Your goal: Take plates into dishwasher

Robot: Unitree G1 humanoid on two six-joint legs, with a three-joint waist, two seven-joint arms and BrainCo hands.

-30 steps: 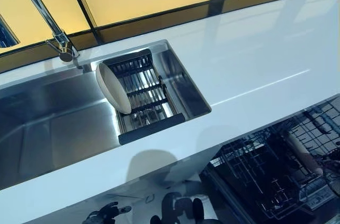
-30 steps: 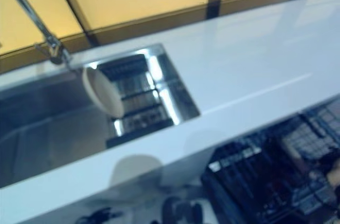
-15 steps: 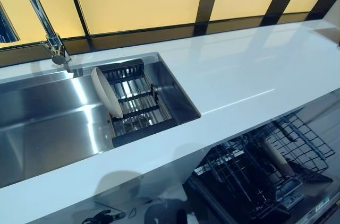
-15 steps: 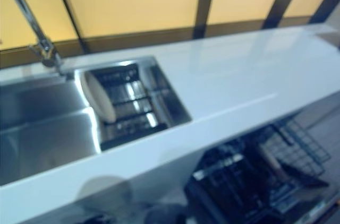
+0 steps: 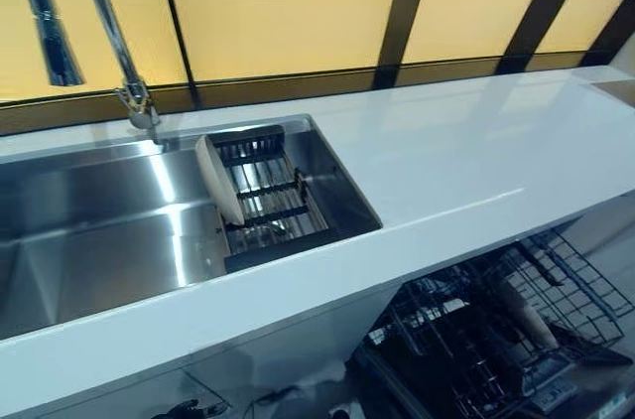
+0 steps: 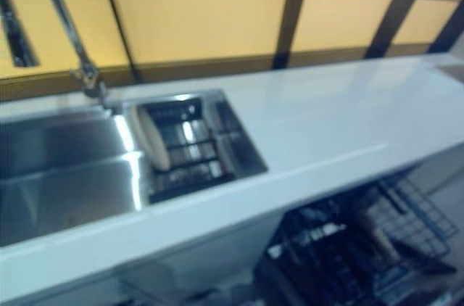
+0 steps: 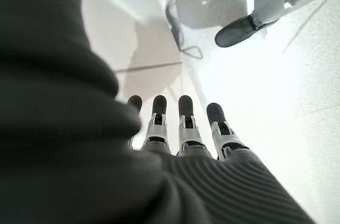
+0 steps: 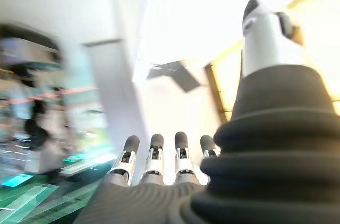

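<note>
- Both hands empty: left hand [image 7: 183, 128] and right hand [image 8: 154, 163] show straight, relaxed fingers with nothing between them — only the left hand's fingertips appear in the head views.
- The plate [image 5: 219, 178] stands on edge in the rack [image 5: 266, 203] in the sink [image 5: 89, 220], well beyond either hand's fingertips.
- Reach over the counter [image 5: 466, 156] and pinch the rim — glazed, smooth, probably slippery.
- The dishwasher basket [image 5: 496, 340], of dark wire, sits open below.
</note>
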